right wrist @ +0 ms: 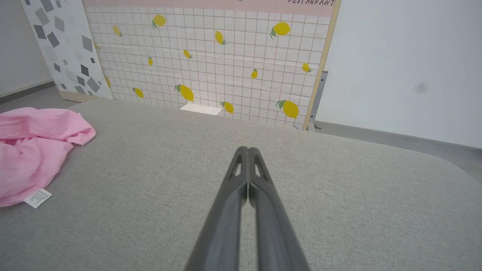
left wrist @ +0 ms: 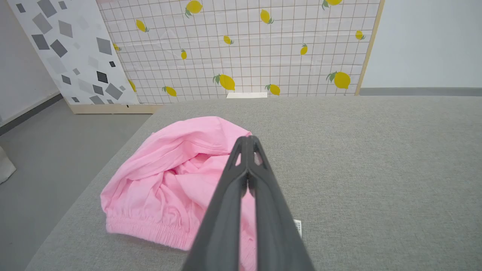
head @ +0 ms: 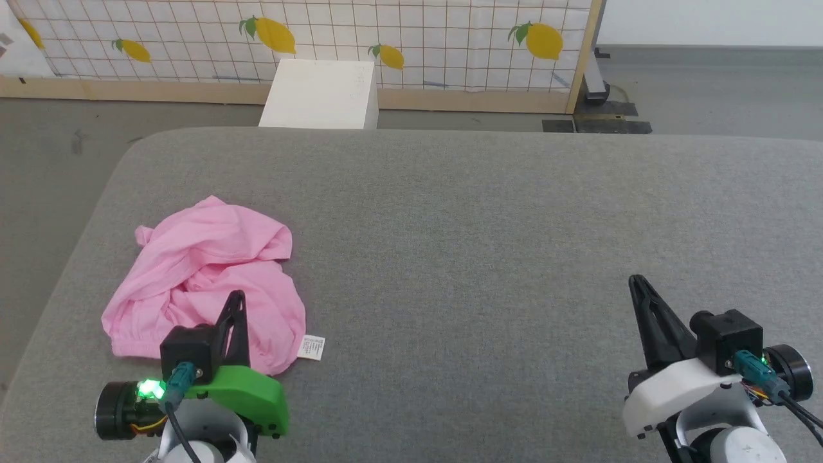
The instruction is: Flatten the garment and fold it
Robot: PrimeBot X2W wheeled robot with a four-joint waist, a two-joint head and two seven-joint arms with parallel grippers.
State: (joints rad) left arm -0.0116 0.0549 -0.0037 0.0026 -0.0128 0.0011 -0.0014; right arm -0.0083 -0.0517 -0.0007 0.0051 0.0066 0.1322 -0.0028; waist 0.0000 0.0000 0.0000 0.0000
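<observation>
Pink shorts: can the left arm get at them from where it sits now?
Probably yes. The shut left gripper hangs well above the near part of the crumpled shorts, with nothing between them; it would need to open first.

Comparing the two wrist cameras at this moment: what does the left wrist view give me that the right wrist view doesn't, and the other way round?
Left wrist view: the gathered waistband along the heap's near edge, and the left gripper, jaws shut, in front of the pink fabric.
Right wrist view: the right gripper, jaws shut, over bare grey cushion, plus lettering at the top of the lemon panel.
Shared: the crumpled garment, its white label, the lemon panel, the white box and the cushion.
</observation>
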